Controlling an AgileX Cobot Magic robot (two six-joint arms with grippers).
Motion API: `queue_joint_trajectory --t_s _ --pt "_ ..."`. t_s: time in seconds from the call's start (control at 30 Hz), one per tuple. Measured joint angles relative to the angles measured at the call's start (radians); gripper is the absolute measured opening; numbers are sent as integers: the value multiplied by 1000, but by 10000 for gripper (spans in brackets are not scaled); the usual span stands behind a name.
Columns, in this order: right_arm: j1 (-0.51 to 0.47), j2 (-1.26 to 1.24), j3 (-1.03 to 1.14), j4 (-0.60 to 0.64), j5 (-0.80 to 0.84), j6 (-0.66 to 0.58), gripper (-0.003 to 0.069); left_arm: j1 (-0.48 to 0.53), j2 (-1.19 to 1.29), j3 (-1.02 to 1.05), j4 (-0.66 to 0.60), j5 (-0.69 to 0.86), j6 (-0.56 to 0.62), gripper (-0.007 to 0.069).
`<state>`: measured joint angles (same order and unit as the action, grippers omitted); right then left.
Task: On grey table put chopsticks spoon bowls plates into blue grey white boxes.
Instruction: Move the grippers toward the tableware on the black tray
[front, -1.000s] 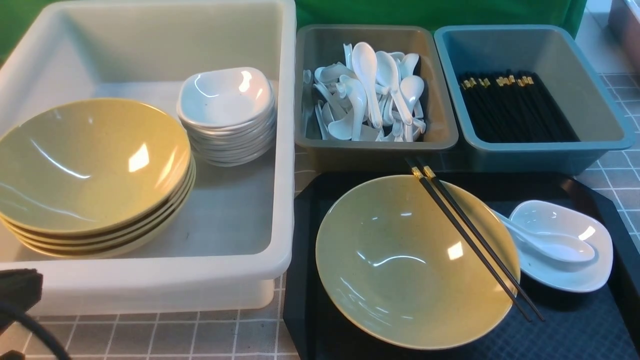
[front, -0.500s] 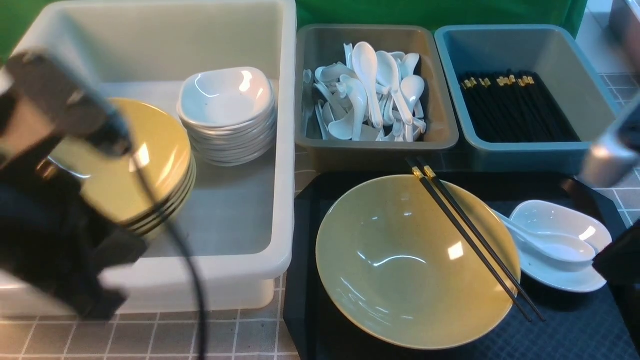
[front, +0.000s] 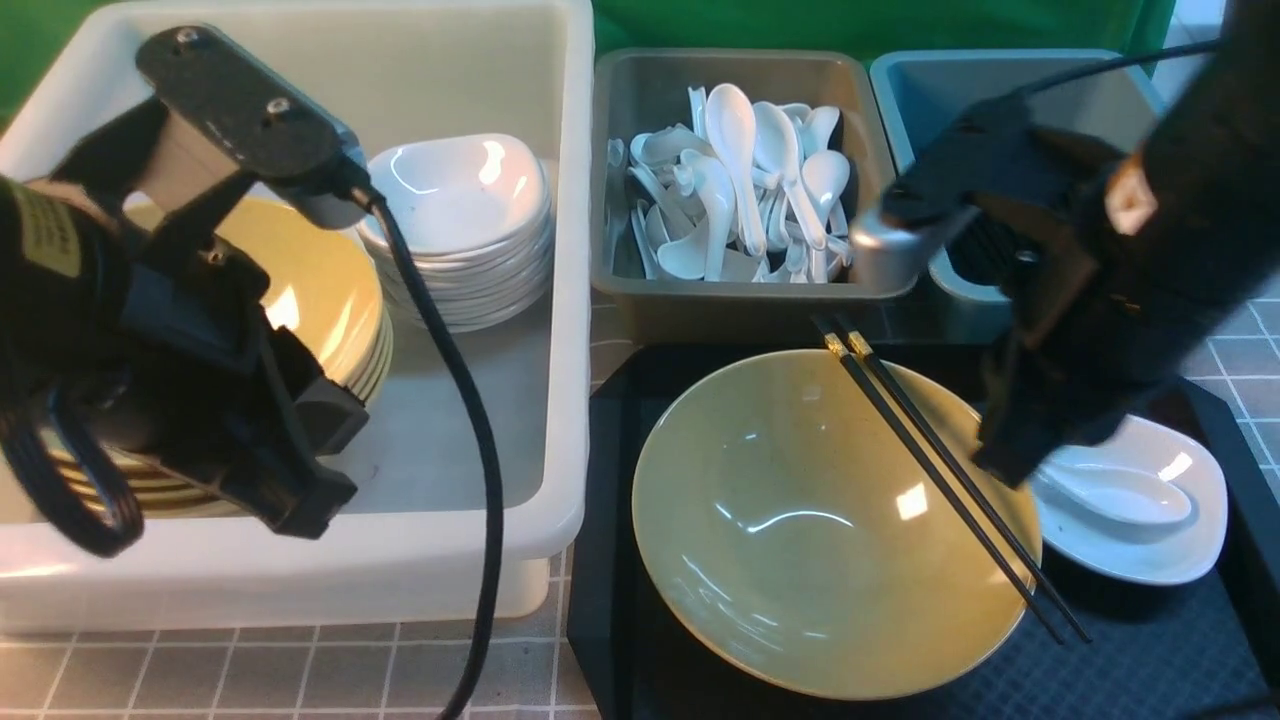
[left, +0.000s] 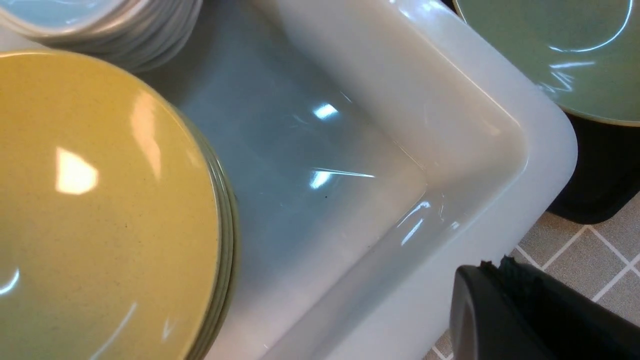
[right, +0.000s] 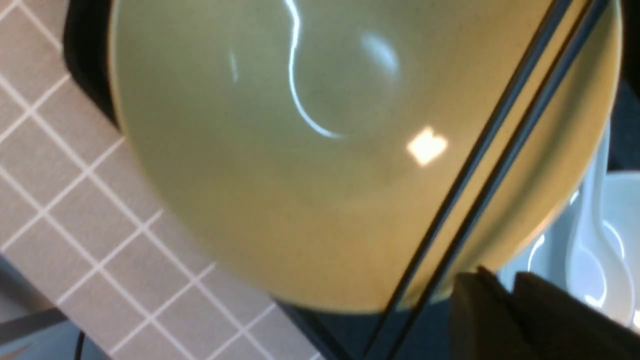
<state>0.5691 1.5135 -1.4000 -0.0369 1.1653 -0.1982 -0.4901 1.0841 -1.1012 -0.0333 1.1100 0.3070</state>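
Where visible, grey table; green backdrop

2 chopsticks bar the tray's bowl; its left half lies open.

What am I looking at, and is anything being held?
A two-armed robot. The wide picture looks forward from between its arms; the other two come from wrist cameras. On the table stand a white tub with yellow bowls and small dishes, a grey tub of spoons and a blue tub. A black tray carries one bowl with chopsticks across it and a dish with a spoon. The left gripper, shut, is by the white tub; the right gripper is near the chopsticks. Neither holds anything.
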Motion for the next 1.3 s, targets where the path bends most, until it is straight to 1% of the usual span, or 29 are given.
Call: queue_joint_trajectory --t_s 0.03,0.1,0.23,0.3,0.37,0.53,0.63,0.77,1.0,1.1,1.13,1.23,1.3 --pt "0 29 -15 -1 0 20 176 0 -10 19 0 -12 2 -11" --pt "0 64 -29 -2 -1 46 246 0 -19 46 -4 -35 8 -11" --pt "0 134 -40 -28 -19 109 442 0 -24 105 -18 -60 12 -11" --pt "0 159 -40 -57 -26 136 503 0 -24 125 -21 -64 12 -11" --pt "0 186 -41 -100 -27 164 544 0 -24 147 -23 -67 12 -11" --pt "0 229 -41 -130 -47 198 566 0 -24 160 -26 -72 14 -11" --pt "0 255 -41 -133 -68 206 562 0 -24 161 -26 -73 15 -11" --pt "0 290 -41 -133 -79 211 532 0 -24 161 -29 -73 15 -11" --pt "0 327 -41 -132 -92 236 412 0 -24 161 -30 -74 15 -11" --pt "0 328 -41 -132 -94 239 302 0 -24 161 -30 -78 16 -11" --pt "0 328 -41 -132 -94 240 278 0 -24 161 -30 -81 16 -11" --pt "0 328 -41 -131 -92 254 157 0 -24 161 -37 -84 18 -11" --pt "0 328 -41 -130 -89 256 102 0 -24 161 -43 -90 19 -11"
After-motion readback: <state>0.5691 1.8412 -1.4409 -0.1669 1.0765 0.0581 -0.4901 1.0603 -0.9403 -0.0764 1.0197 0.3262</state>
